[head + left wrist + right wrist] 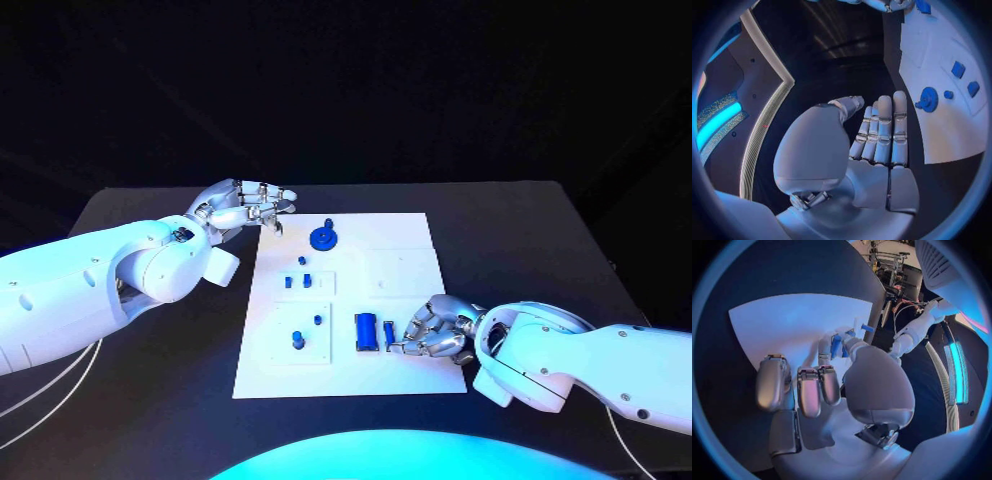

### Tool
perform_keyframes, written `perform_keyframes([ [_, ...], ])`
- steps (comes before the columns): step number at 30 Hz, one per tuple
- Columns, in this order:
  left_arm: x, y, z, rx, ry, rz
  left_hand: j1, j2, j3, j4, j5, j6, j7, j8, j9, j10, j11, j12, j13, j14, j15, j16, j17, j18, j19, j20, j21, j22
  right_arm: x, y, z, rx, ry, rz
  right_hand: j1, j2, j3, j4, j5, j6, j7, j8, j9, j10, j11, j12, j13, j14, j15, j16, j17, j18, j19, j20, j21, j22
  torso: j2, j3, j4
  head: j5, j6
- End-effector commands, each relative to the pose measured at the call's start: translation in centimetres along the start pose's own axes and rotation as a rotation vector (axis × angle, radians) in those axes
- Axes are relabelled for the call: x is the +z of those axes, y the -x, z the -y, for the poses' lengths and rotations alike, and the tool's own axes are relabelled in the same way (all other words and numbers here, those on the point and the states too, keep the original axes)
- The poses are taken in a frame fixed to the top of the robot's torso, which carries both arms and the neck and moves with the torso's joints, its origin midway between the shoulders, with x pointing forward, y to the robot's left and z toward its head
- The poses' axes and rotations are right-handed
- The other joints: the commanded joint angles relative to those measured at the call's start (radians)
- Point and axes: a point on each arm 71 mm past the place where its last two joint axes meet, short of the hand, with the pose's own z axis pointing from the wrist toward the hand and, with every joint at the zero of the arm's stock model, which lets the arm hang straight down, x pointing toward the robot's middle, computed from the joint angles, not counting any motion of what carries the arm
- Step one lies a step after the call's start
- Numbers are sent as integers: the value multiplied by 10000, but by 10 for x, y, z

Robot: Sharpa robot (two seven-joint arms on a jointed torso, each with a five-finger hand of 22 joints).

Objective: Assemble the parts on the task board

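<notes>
The white task board (404, 270) lies in the middle of the black table. A blue wheel-shaped part (325, 238) stands near its far edge, and small blue pegs (297, 281) sit in its left column. My left hand (245, 208) hovers off the board's far left corner, fingers stretched out and holding nothing; its wrist view shows the wheel (928, 98) beyond the fingertips (882, 102). A blue block (366, 332) lies near the front edge. My right hand (437, 331) hovers beside it and pinches a thin blue bar (389, 340) (837, 346) between thumb and finger.
More small blue pieces (299, 340) sit in the board's front left square. The board's far right part (411, 255) is bare white with shallow recesses. Black tabletop (534, 240) surrounds the board on every side.
</notes>
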Motion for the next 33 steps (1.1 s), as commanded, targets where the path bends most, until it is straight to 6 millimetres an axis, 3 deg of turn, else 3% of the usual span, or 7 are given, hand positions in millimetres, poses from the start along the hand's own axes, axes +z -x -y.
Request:
perform_keyframes([
  [1,0,-2,1,-70,-56,-100,-50,2,10,34,61,-52,6,64,-7,-63,30,66,-13,-40,58,16,10,150,71,-2,-38,-9,1,-1,-2,-158,105,-17,135,34,5,-17,14,84,-4,-41,-20,462,28,67,1790,942,17,32,1957,-36,227,-19,-2,1860,0,-3,3,-3,-5],
  [15,1,-2,1,-72,-50,-112,-59,17,19,74,65,-60,1,73,-6,-76,27,80,-20,-43,58,21,13,152,87,1,-76,-38,13,0,-1,-439,-119,106,431,229,26,-18,18,117,-34,-51,-27,479,6,93,1816,941,1,30,1951,-36,230,-28,3,1862,3,0,0,27,-16],
  [33,1,-2,1,-72,-31,-127,-55,37,29,89,68,-59,0,79,-5,-77,25,89,-21,-43,57,23,15,152,96,1,-90,-50,16,0,-2,-693,-32,282,908,255,93,-210,24,132,-61,-66,-35,487,-19,106,1832,941,-20,30,1954,-37,230,-45,10,1863,-6,-4,3,6,-32],
])
